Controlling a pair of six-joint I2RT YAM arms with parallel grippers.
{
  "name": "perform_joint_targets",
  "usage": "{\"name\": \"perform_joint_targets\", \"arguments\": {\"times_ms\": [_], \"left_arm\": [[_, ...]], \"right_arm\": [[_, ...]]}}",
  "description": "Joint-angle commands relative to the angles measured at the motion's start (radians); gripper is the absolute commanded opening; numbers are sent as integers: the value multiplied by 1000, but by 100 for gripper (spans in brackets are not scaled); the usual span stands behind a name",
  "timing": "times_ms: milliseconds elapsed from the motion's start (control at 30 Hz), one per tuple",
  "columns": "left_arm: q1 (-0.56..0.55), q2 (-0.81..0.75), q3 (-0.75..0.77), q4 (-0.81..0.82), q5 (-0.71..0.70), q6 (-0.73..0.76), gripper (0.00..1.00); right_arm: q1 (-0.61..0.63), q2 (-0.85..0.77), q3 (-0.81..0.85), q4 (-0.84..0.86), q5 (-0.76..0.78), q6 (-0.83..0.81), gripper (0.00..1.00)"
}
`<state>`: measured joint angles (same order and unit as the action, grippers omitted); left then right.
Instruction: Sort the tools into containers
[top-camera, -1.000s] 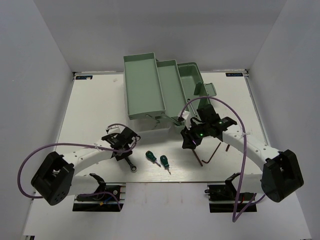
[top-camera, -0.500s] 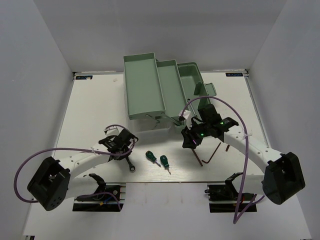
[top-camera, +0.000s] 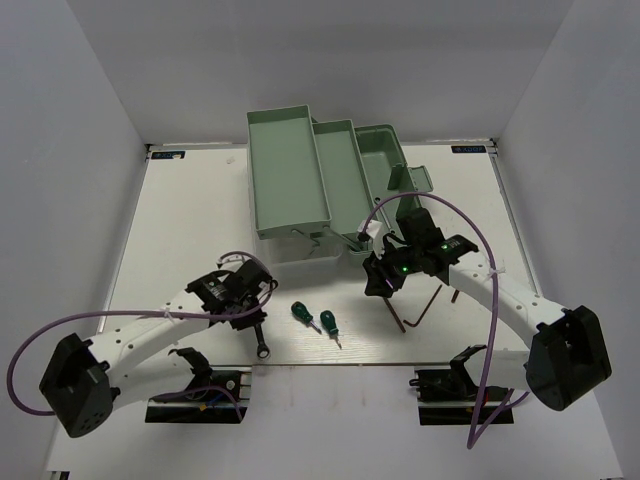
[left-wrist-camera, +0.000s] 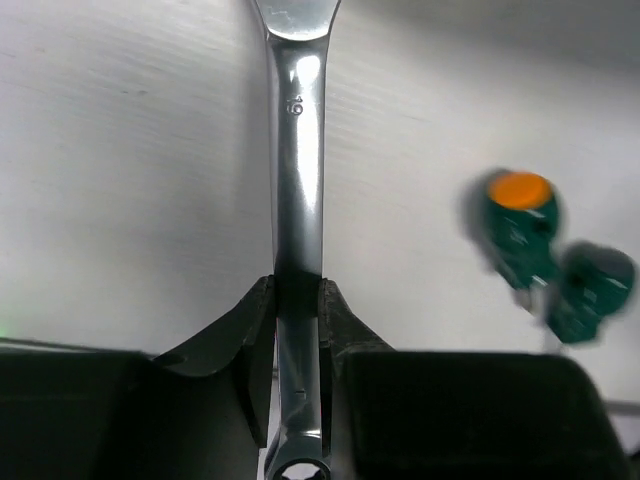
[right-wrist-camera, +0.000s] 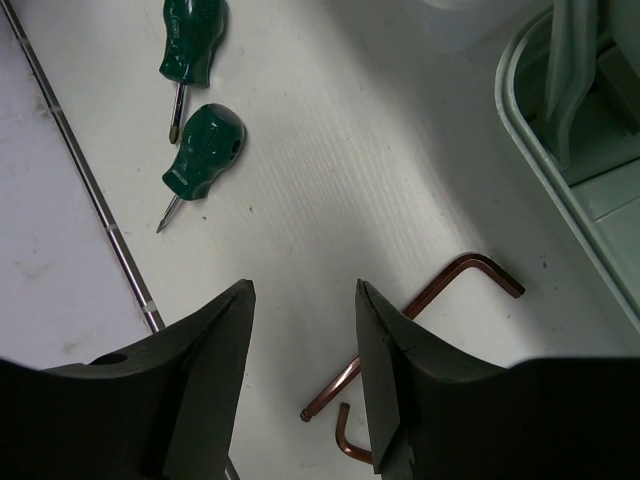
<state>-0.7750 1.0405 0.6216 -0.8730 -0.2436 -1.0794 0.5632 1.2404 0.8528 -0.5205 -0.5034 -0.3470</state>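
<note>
The left gripper (top-camera: 252, 303) is clamped narrow on the long silver wrench (left-wrist-camera: 297, 200), its two dark fingers (left-wrist-camera: 245, 335) pinching the flat shaft from either side, close to the ring end. From above, the wrench (top-camera: 262, 338) runs roughly from the far edge towards the near edge of the tabletop (top-camera: 180, 220). Its ring end sticks out of the grip towards the near edge, left of the middle. A small number is stamped on the shaft; it looks like 16, but I can't read it for certain. Whether the wrench is off the surface I cannot tell.

The right gripper (right-wrist-camera: 303, 300) stands with its jaws well apart and nothing between them, above the tabletop right of the middle. The thin copper-brown hex keys (right-wrist-camera: 440, 295) lie just beside it, their long arms slanting between the near and far edges.

Two stubby green-handled screwdrivers (top-camera: 300, 313) (top-camera: 328, 322) lie side by side between the arms. Their handles point towards the far left corner and their tips towards the near right corner. One handle shows an orange end cap (left-wrist-camera: 520, 190).

The pale green toolbox (top-camera: 290, 180) stands open at the middle of the far edge, its trays stepped out.
</note>
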Motion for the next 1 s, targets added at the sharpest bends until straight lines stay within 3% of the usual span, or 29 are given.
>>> {"name": "perform_joint_targets", "arguments": {"times_ms": [0,667,967], "left_arm": [[-21,-42,112,-64,27,33,0],[-128,-43,242,-86,135,111,0],[-202,38,354,-46,204,199,0]], "right_arm": [[-3,-18,-8,16,-9,3,51],[-16,-27,-6,27,57,23,54],[-57,-29,23,53,256,146,58]]}}
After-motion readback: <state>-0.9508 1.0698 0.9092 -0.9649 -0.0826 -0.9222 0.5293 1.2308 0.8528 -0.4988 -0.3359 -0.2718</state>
